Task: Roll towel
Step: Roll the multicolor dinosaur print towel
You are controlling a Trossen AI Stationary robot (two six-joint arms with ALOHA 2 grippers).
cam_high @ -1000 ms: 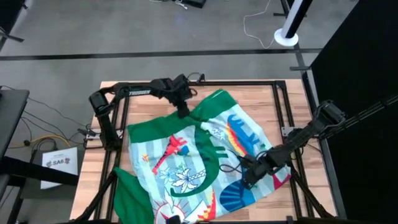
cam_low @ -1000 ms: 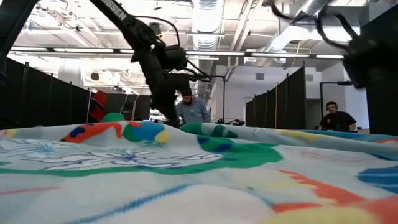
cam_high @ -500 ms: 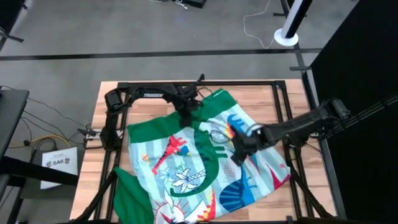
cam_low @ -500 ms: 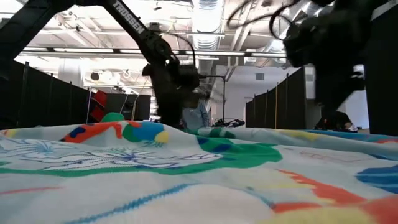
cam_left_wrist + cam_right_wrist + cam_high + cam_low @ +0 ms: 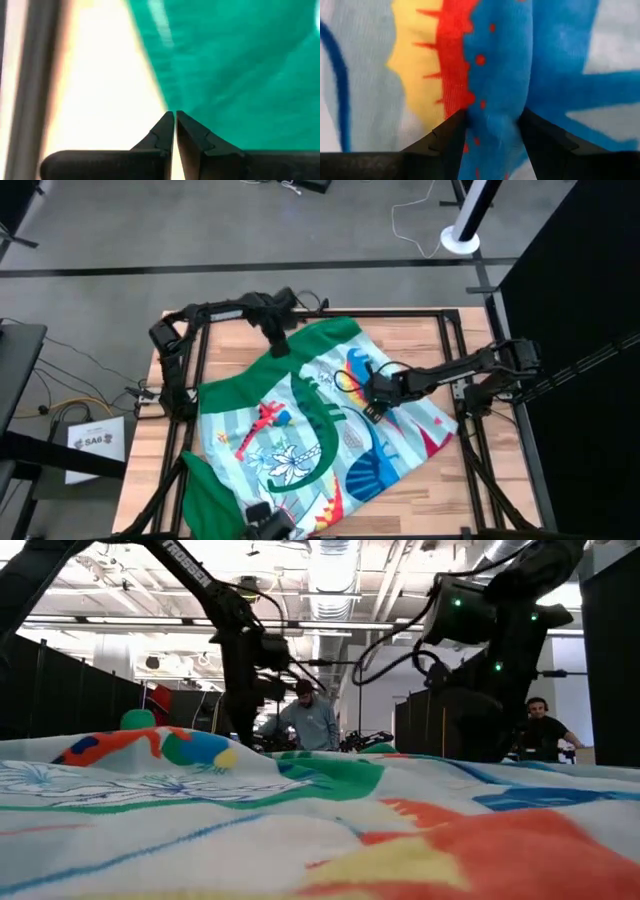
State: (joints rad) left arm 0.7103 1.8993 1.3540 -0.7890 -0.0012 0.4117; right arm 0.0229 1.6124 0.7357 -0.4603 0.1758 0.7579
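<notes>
A towel (image 5: 310,440), green w/ light-blue print and red, orange, white motifs, lies spread over most of a wooden table (image 5: 400,330). One green corner hangs off the near-left edge. A black frame (image 5: 450,360) runs round the tabletop.

Left gripper (image 5: 278,345) sits at the towel's far green border, near the table's far-left side. In the left wrist view its fingertips (image 5: 167,125) are pressed together at the towel's edge, w/ green cloth on one side and bare wood on the other. Can't tell if any cloth is caught between them.

Right gripper (image 5: 372,408) is down on the towel's right-centre, arm reaching in from the right side. In the right wrist view its fingers (image 5: 447,132) stand apart w/ a raised fold of blue, red and yellow print bunched between them, cloth touching both inner faces.

Low view: towel fills the foreground in soft ridges, both arms behind it. Beyond the table, a person (image 5: 305,720) stands mid-room and another person (image 5: 540,730) sits at far right.
</notes>
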